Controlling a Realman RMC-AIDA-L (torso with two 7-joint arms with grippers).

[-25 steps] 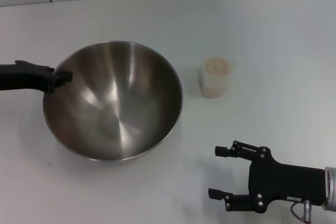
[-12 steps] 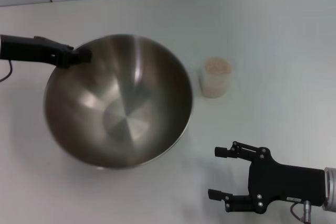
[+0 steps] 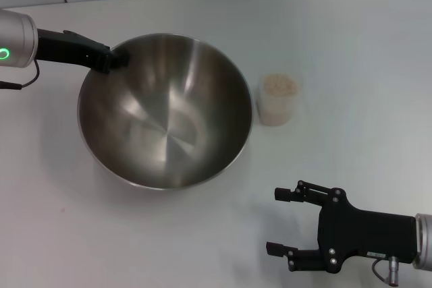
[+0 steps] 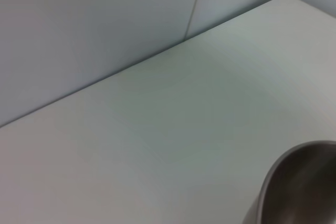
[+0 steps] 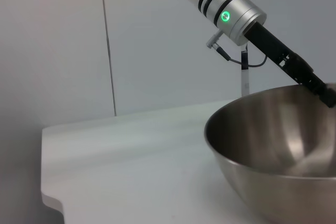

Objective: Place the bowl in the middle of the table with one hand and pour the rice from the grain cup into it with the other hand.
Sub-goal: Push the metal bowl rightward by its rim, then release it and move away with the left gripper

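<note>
1. A large stainless-steel bowl (image 3: 166,112) is sitting on the white counter (image 3: 351,38), its brushed inside catching streaks of light and holding nothing; it lies left of the counter's middle, nearer the far edge than the near one.
2. The bowl is looking slightly tilted, its rim higher on the far-left side where the left tool (image 3: 115,59) is meeting it.
3. The left tool, black and slim, is reaching in from the counter's left edge on a silver-white arm (image 3: 15,40) showing a green light, and its tip is closing on the bowl's far-left rim, gripping the metal edge.
4. The left wrist view is showing only a curve of the bowl (image 4: 296,187) against bare counter (image 4: 157,129) and the wall seam beyond.
5. A small translucent grain cup (image 3: 278,100) is standing upright just beside the bowl's right side, apart from it, filled close to the brim with pale beige rice (image 3: 279,85).
6. The right tool (image 3: 281,221) is hovering near the counter's near-right corner, its two black prongs spread wide apart and holding nothing, well clear of cup and bowl.
7. From the right wrist view, the bowl (image 5: 278,156) is filling the foreground with the left arm (image 5: 236,9) slanting down to its rim.
</note>
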